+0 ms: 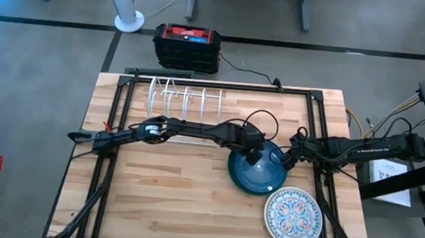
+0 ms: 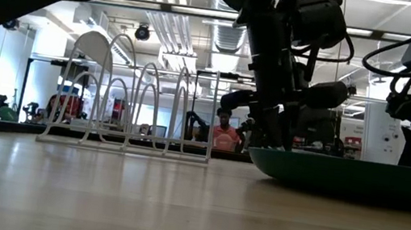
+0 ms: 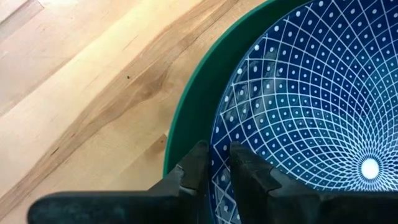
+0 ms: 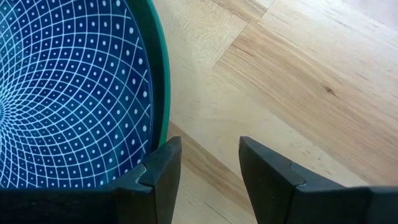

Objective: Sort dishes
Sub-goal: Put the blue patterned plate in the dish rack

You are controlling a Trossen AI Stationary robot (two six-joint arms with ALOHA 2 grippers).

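A dark blue plate (image 3: 311, 93) with a white net pattern lies inside a green plate (image 3: 193, 106), which rests on the wooden table (image 1: 176, 200). A white plate with a floral pattern (image 1: 292, 215) lies flat near the front right corner. My left gripper (image 3: 219, 169) reaches in from the left and is still part open around the blue plate's rim. My right gripper (image 4: 208, 165) stands open at the stack's right side (image 1: 287, 161), one finger close by the green rim (image 4: 163, 124). In the low view the green plate (image 2: 360, 175) sits flat under the left gripper (image 2: 268, 132). My left gripper has the blue plate's rim (image 3: 217, 140) between its two fingers, one finger over the patterned inside and one outside, above the green plate's edge. The fingers slant down from the table's left. The blue plate still lies in the green plate. My right gripper: I cannot tell whether its finger (image 4: 158, 168) touches the green rim.
A white wire rack (image 1: 184, 98) stands at the far side of the table, left of the middle. Black frame rails (image 1: 109, 126) run along the table's sides. Bare wood lies in front of the plates and to the left.
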